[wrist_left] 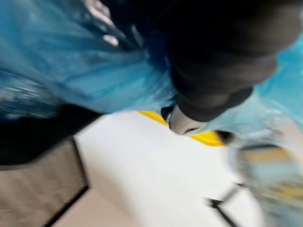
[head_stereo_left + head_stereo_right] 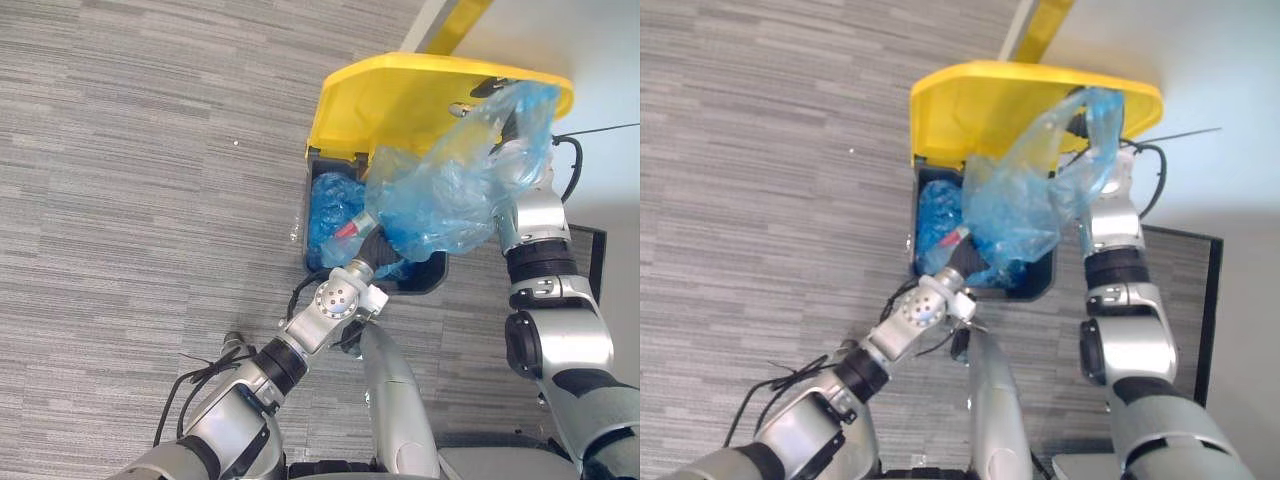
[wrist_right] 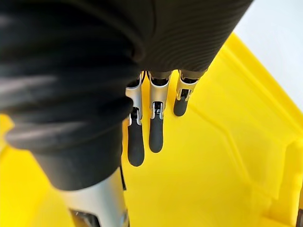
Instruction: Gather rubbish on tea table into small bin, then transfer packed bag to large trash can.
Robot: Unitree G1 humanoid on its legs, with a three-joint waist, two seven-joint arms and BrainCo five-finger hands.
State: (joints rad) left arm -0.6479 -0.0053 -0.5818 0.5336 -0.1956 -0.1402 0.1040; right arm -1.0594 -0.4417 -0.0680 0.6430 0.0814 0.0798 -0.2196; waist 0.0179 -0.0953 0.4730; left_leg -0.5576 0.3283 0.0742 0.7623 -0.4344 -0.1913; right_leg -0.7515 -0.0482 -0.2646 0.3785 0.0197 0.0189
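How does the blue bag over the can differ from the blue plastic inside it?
The bag hangs above the opening, its top by the raised yellow lid; the plastic inside sits down in the dark can. The bag is pale and see-through; the plastic inside is deeper blue. The bag is drawn out long; the plastic inside is bunched. Both are crinkled blue film.

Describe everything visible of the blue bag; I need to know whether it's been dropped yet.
The blue bag is thin, translucent, crinkled plastic, bulging with contents; a red item shows at its lower end. It hangs slantwise over the open trash can, not dropped in. Its top drapes over the right hand, whose straight fingers lie against the raised yellow lid. Its lower end rests by the left hand at the can's mouth.
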